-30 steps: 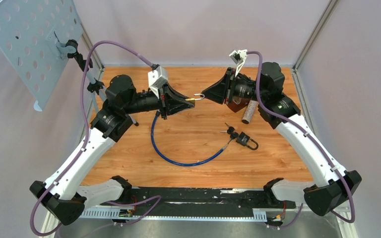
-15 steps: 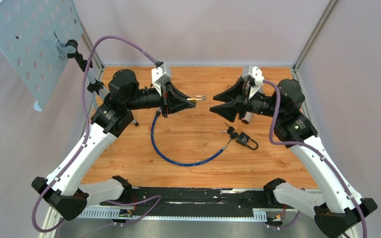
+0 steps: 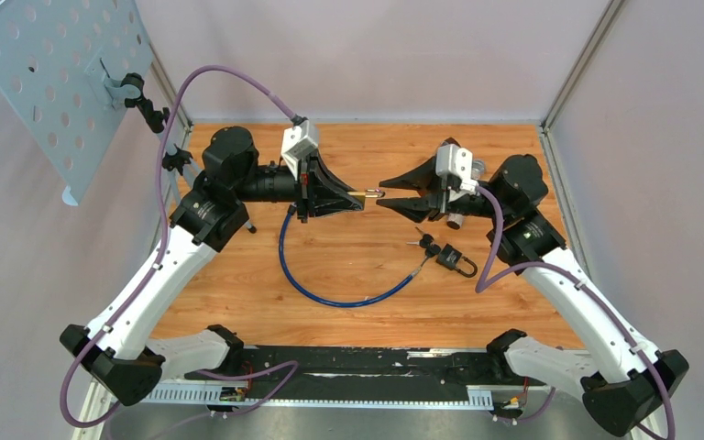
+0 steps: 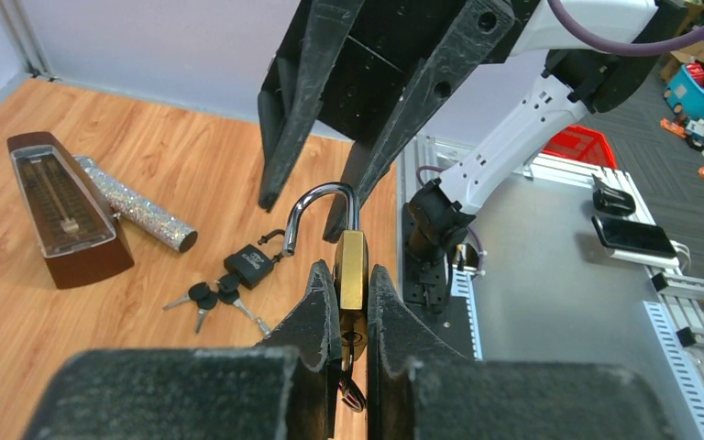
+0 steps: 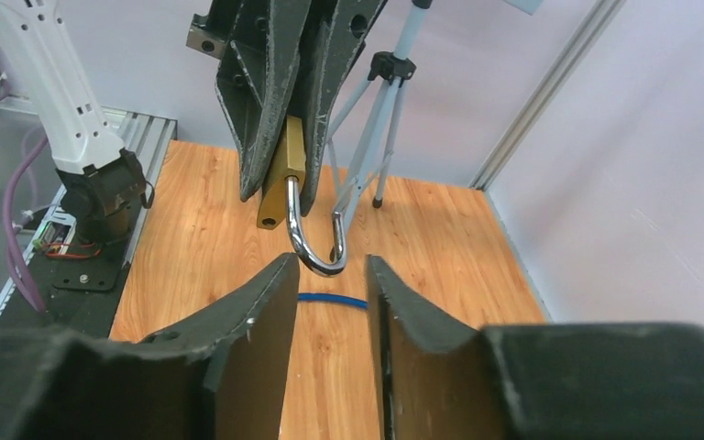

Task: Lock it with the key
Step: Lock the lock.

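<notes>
My left gripper (image 3: 356,194) is shut on a brass padlock (image 4: 350,266), held above the table with its silver shackle (image 4: 316,209) swung open and pointing at the right arm. A key ring hangs under the lock between the left fingers. My right gripper (image 3: 383,196) is open, its fingertips right at the shackle (image 5: 316,240), which sits just beyond the gap between them. The brass body (image 5: 284,179) shows clamped in the left fingers. A black padlock (image 3: 455,260) with several black-headed keys (image 3: 424,244) lies on the wood and joins a blue cable (image 3: 330,291).
A glittery silver tube (image 4: 137,204) and a brown wooden metronome (image 4: 62,209) lie at the back right of the table. A small tripod (image 5: 376,137) stands at the back left with a perforated plate (image 3: 50,73) above it. Grey walls close three sides.
My right gripper has rotated, opened and shifted slightly until its fingertips reach the shackle. My left gripper has kept its hold on the brass padlock and shifted slightly.
</notes>
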### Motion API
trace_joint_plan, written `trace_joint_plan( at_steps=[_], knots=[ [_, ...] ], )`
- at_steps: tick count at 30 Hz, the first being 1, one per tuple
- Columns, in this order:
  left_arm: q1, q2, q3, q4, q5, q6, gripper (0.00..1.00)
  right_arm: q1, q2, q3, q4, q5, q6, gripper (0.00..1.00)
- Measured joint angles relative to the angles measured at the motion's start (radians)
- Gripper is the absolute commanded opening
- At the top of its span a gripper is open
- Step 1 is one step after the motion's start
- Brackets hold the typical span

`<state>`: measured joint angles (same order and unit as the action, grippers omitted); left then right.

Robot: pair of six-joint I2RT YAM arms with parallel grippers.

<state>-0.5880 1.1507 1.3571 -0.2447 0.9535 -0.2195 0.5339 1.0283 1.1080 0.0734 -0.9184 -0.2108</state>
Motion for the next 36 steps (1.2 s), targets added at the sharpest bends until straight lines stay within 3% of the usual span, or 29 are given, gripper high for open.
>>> trace_joint_plan(
  at_steps=[6, 12, 20, 26, 28, 31, 34, 35, 36],
  knots=[
    [0.0, 0.0, 0.0, 0.002, 0.006, -0.002, 0.0, 0.015, 0.02, 0.008, 0.001, -0.027, -0.008, 0.0],
    [0.002, -0.023, -0.018, 0.05, -0.036, 0.016, 0.0, 0.015, 0.033, 0.046, -0.032, -0.042, 0.076, 0.0],
    [0.002, -0.099, -0.098, 0.169, -0.1, 0.049, 0.0, 0.021, 0.088, 0.139, -0.085, -0.026, 0.333, 0.0],
    [0.002, -0.105, -0.119, 0.191, -0.102, 0.058, 0.0, 0.021, 0.098, 0.152, -0.106, 0.019, 0.429, 0.51],
    [0.002, -0.105, -0.122, 0.188, -0.102, 0.067, 0.0, 0.021, 0.097, 0.158, -0.12, 0.05, 0.446, 0.57],
    [0.002, -0.106, -0.122, 0.182, -0.103, 0.078, 0.0, 0.01, 0.095, 0.163, -0.145, 0.083, 0.455, 0.59],
    [0.002, -0.105, -0.122, 0.159, -0.102, 0.094, 0.0, -0.001, 0.094, 0.163, -0.168, 0.091, 0.457, 0.52],
    [0.002, -0.104, -0.121, 0.149, -0.101, 0.097, 0.0, -0.004, 0.093, 0.163, -0.174, 0.091, 0.457, 0.44],
    [0.002, -0.102, -0.12, 0.142, -0.1, 0.098, 0.0, -0.006, 0.093, 0.163, -0.179, 0.09, 0.457, 0.28]
  ],
)
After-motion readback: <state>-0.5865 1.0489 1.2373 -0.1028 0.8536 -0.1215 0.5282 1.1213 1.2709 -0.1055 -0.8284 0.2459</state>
